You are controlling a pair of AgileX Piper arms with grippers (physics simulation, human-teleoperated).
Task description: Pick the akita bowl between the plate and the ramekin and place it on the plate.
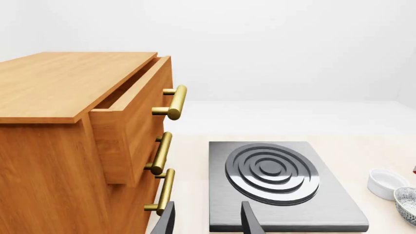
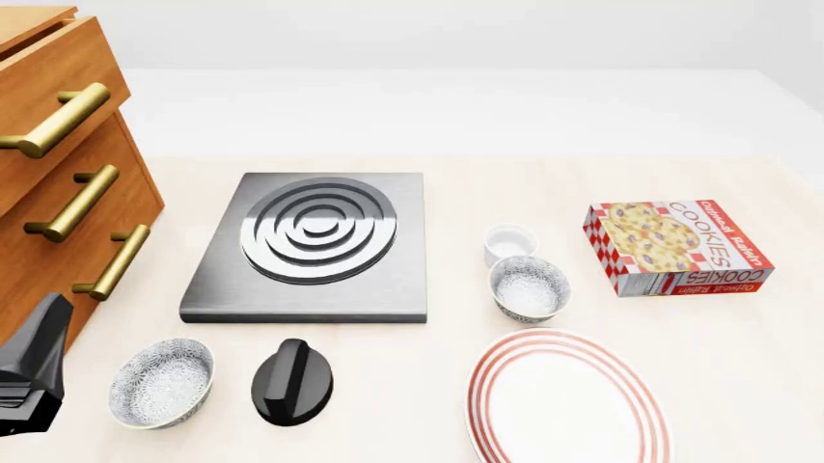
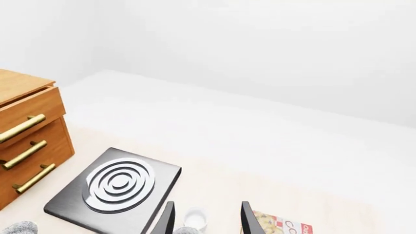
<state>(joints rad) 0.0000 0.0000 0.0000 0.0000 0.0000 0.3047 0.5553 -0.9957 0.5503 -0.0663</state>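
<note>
Bowl [image 2: 528, 286] untouched between ramekin [image 2: 508, 241] and plate [image 2: 566, 400]; your fingers on both arms stand apart, empty, everything left.

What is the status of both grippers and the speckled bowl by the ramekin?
Left gripper open, empty. Right gripper open, empty. Speckled grey-white akita bowl untouched between small white ramekin and red-ringed white plate. Nothing obstructing.

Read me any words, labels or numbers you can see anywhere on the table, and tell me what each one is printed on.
"COOKIES": large letters along the top face of the cookie box, front view.
Smaller print on the box's front side: seems to repeat a name, too small to read.
"CO": cut-off start of a word on the same box in the right wrist view.
No text shows on the stove plate, bowls, plate, ramekin or drawers.
</note>
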